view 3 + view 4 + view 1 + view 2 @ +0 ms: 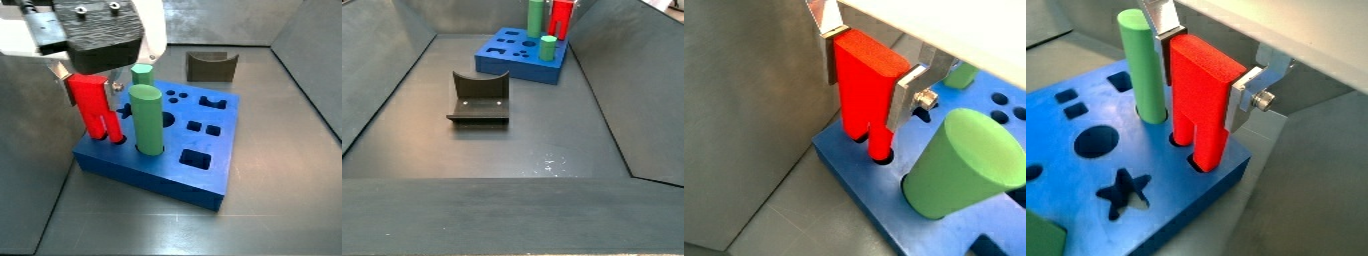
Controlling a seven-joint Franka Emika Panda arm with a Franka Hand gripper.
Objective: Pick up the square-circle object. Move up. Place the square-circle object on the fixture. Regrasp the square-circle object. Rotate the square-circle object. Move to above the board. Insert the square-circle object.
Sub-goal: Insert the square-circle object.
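Pincer (91, 82) at the upper left of a side view pinches the red peg (94, 110) upright between its silver fingers (911, 82), directly over the near-left corner of the blue board (201, 165). In both wrist views the peg's two prongs point down — one appears to have its tip just inside a round hole at the board's edge, though how deep is hard to tell. Two green cylinders (146, 120) stand in the board just beside it. Dark fixture (477, 97) sits empty, well apart, mid-floor in a side view. Judging by this, pickup, regrasp and rotation look done — only pushing the peg home and letting go remains.
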